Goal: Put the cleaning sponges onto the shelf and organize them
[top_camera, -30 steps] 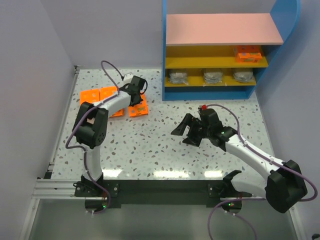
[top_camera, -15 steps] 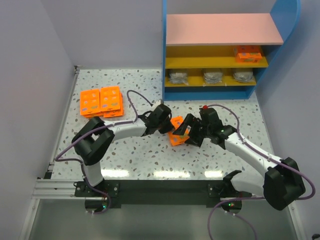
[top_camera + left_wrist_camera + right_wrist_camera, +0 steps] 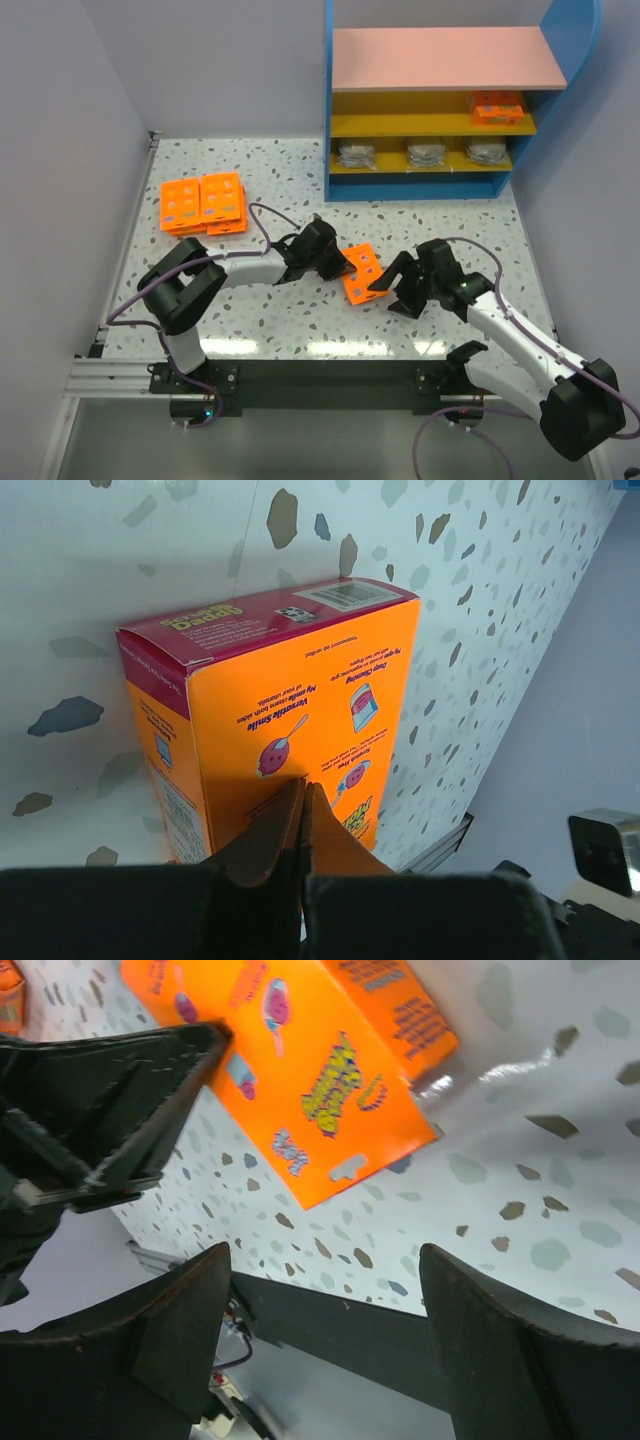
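One orange sponge pack lies tilted on the table's middle; it also shows in the left wrist view and the right wrist view. My left gripper is shut, its joined fingertips against the pack's orange face with nothing seen between them. My right gripper is wide open and empty just right of the pack. Several orange packs lie grouped at the far left. The shelf holds orange packs on its upper yellow board and three grey pads on the lower one.
The blue shelf side stands at the back right of the speckled table. A grey wall runs along the left. The black front rail with the arm bases lies at the near edge. Purple cables loop over both arms.
My left gripper went from the orange group at the far left to the table's middle, bringing one pack. My right gripper drew back toward the near edge, off the pack.
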Robot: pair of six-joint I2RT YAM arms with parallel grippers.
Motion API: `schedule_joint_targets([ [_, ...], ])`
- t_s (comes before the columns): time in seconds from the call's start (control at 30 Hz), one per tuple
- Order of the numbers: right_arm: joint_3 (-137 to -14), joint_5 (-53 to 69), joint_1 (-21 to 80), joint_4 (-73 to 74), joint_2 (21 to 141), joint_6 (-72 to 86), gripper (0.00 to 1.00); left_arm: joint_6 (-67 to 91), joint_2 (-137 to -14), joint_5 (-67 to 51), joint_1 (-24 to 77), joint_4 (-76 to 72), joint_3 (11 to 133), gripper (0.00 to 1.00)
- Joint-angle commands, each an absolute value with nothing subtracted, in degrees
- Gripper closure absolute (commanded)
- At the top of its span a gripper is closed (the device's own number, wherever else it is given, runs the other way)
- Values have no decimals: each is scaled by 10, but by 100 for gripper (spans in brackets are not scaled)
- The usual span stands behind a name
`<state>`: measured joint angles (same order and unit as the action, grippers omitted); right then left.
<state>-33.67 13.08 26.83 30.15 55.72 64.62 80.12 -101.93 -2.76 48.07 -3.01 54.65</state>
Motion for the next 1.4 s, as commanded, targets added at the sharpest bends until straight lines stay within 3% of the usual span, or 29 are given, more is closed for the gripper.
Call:
schedule_joint_targets([
  [0.0,-283,141,266,286,526,719,24,809,-1032,-48,494,12,523,100],
  [0.33,-178,120,266,40,526,822,34,795,-1020,-48,494,17,522,100],
  [0.47,-170,133,265,15,534,824,39,791,-1020,-61,494,8,509,100],
  [0.63,-128,178,265,-99,617,842,60,775,-1010,-74,494,-39,490,100],
  [0.7,-130,194,265,-113,641,836,64,769,-1001,-75,495,-61,479,100],
  [0.73,-134,201,265,-115,652,829,71,764,-994,-77,495,-73,473,100],
  [0.9,-132,192,262,-78,600,833,98,723,-975,-71,493,-25,499,100],
  [1.0,-143,184,257,-21,528,835,100,677,-923,-22,492,61,537,100],
  [1.13,-164,187,246,39,436,850,100,621,-813,44,470,164,622,82],
  [1.17,-171,187,243,49,421,852,100,606,-795,58,453,189,633,72],
  [1.23,-199,189,236,75,383,856,100,580,-745,66,415,207,663,62],
  [1.37,-261,187,221,82,354,860,100,526,-687,104,362,264,714,47],
])
